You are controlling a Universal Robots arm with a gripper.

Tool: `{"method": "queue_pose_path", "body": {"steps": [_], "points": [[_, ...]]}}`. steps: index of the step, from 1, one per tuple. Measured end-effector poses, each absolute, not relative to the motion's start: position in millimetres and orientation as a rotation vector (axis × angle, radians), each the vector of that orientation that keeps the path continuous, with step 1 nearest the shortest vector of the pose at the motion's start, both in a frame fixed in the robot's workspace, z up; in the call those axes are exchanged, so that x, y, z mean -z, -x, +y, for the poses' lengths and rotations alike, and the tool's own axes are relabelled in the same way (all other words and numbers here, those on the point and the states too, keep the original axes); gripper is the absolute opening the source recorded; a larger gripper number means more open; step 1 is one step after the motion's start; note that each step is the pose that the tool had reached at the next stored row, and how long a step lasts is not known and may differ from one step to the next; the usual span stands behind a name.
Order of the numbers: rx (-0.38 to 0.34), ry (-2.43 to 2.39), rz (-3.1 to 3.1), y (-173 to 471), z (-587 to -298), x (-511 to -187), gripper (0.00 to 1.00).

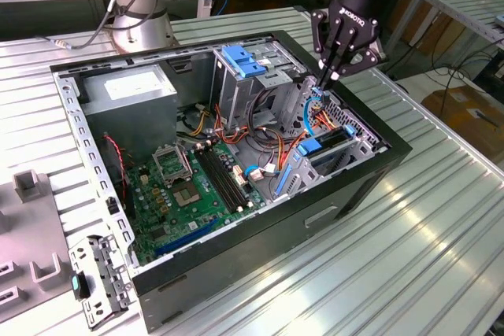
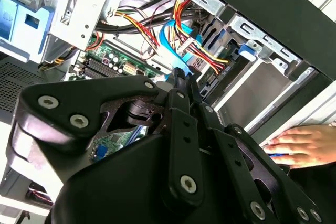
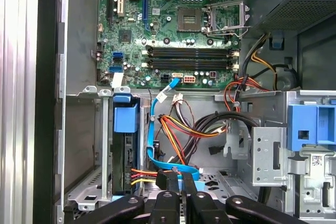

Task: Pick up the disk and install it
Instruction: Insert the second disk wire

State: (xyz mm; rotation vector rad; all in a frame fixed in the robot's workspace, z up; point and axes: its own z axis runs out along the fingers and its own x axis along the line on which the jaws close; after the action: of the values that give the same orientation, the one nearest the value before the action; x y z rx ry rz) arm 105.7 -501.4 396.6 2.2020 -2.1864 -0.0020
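Reaching down into the open computer case [image 1: 331, 218], the claw [image 1: 323, 83] has its fingers drawn narrow, nearly together. In both wrist views the tips [image 3: 176, 178] [image 2: 181, 77] sit right at a blue data cable [image 3: 152, 140]; whether they actually pinch it I cannot tell.

In the exterior view, a metal drive cage [image 1: 236, 92] with a blue handle [image 1: 244, 60] stands at the claw's 9 o'clock, and the grey power-supply box [image 1: 130, 88] lies further out the same way. Red, orange and yellow wires [image 1: 276, 143] crowd the space at its 7 o'clock, with the green motherboard [image 1: 197, 186] beyond. In the second wrist view, a person's hand [image 2: 302, 145] is outside the case.

The disk [image 1: 335, 141] stands on edge in the lower bay, blue rail [image 1: 309, 147] at its end, near the claw at its 6 o'clock and apart from it. The first wrist view shows the disk [image 3: 124, 161] slotted beside the cable.
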Motion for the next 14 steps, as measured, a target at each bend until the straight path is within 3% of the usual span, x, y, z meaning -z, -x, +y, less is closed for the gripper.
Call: {"method": "queue_pose_path", "body": {"steps": [14], "points": [[-0.015,-2.194,-2.179,-105.7,-501.4,-397.1,0.18]]}}
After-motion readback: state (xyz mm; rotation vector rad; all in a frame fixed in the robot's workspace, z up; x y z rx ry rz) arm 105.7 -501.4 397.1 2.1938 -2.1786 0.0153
